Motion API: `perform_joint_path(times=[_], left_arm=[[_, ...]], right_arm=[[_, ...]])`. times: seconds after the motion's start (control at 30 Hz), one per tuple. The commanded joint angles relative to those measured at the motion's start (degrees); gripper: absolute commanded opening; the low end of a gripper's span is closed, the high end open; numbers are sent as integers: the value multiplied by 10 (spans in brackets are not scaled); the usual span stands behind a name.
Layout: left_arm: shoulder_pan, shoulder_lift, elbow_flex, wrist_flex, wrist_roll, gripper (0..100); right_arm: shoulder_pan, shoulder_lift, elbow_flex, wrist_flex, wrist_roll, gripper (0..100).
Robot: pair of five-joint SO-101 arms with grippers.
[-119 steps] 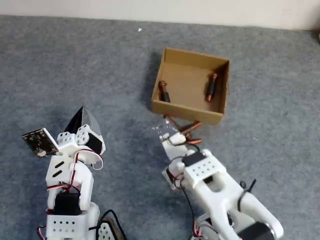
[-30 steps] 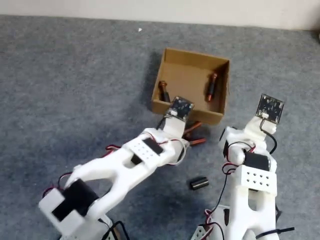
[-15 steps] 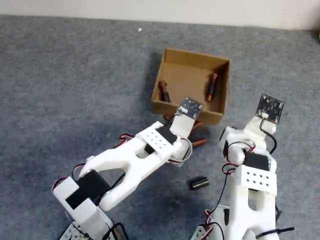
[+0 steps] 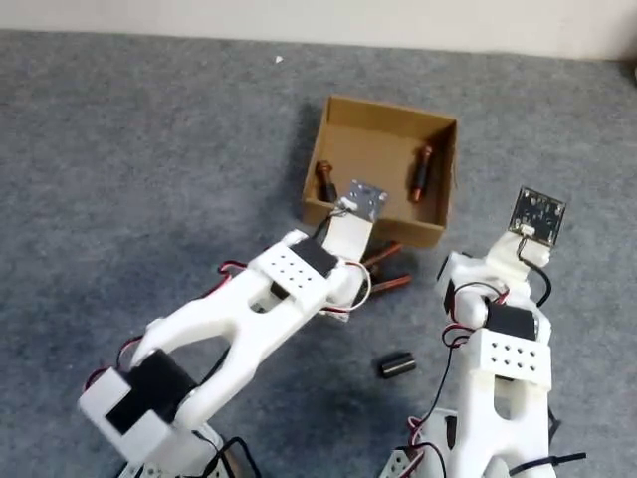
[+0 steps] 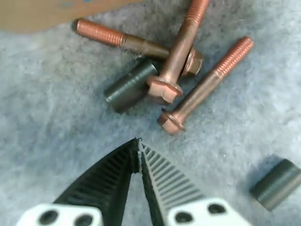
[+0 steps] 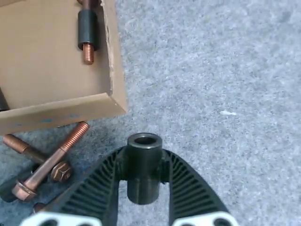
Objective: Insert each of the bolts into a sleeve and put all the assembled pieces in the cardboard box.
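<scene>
Three loose copper bolts (image 5: pixel 188 66) lie crossed on the grey carpet, in front of the cardboard box (image 4: pixel 438 149). A black sleeve (image 5: pixel 129 87) rests against them. My left gripper (image 5: pixel 138 142) is shut and empty, its tips just short of the bolts. A second sleeve (image 4: pixel 395 365) lies apart on the carpet between the arms. My right gripper (image 6: pixel 143 162) is shut on an upright black sleeve (image 6: pixel 143 165), over the carpet near the box's front corner (image 6: pixel 115 101). Two assembled pieces (image 4: pixel 326 182) (image 4: pixel 421 171) lie in the box.
The left arm (image 4: pixel 249 319) stretches diagonally across the carpet to the box front. Its wrist camera board (image 4: pixel 363 199) overlaps the box's front wall. The right arm (image 4: pixel 503 349) stands to the right of the loose sleeve. Bare carpet lies on all sides.
Four seconds ago the right arm was at the bolts and the left was folded back. The right has since drawn back and the left has stretched to the bolts, its wrist shifting slightly in the last second.
</scene>
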Motion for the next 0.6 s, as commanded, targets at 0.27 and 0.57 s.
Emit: perform_joint_path(times=[0.27, 0.57], left_arm=[[-4, -60, -16, 25, 150, 273], [18, -58, -12, 12, 195, 329]], right_arm=[[5, -14, -8, -19, -2, 6], [5, -14, -9, -19, -2, 6]])
